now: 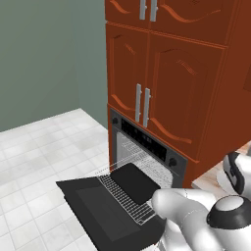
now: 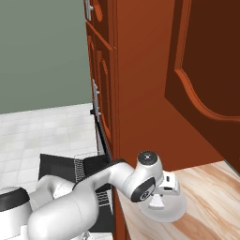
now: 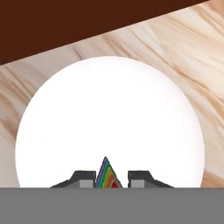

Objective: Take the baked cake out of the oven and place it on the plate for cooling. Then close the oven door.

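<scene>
Red-brown cabinets frame the oven (image 1: 147,147), whose oven door (image 1: 98,208) lies dropped flat with the wire rack and a black tray (image 1: 135,182) drawn out over it. To the right, on the pale wood bench (image 2: 211,197), sits the plate (image 3: 109,118). The tool (image 3: 112,178) hangs directly above it, shut on the baked cake (image 3: 106,174), a small wedge pinched between the fingertips, point toward the plate's middle. Judged from this, the coming move is straight down, then release.
</scene>
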Motion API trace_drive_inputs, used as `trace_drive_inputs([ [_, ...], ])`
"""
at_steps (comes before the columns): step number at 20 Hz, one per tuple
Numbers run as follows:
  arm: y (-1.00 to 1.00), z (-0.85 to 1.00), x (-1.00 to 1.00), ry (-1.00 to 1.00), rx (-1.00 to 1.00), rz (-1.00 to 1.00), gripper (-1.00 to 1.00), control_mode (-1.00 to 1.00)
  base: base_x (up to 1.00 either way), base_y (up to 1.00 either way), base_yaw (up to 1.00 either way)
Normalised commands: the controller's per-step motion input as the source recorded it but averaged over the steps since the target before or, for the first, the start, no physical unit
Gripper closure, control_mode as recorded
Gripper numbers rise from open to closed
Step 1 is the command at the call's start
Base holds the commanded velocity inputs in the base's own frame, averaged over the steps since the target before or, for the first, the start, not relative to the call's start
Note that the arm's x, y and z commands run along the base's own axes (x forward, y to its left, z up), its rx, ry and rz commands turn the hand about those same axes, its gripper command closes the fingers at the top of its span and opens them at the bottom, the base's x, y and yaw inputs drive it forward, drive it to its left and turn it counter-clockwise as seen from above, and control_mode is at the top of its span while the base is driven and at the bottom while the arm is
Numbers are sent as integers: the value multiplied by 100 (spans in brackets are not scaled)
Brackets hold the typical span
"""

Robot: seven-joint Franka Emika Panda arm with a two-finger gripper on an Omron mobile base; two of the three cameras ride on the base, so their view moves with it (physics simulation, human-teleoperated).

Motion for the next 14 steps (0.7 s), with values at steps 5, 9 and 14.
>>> trace_drive_inputs([
  [5,-12,0,0,-2,0,-1,100,-100,0,0,0],
  [9,-10,0,0,-1,0,-1,100,-100,0,0,0],
  [14,-5,-2,0,0,0,-1,100,-100,0,0,0],
])
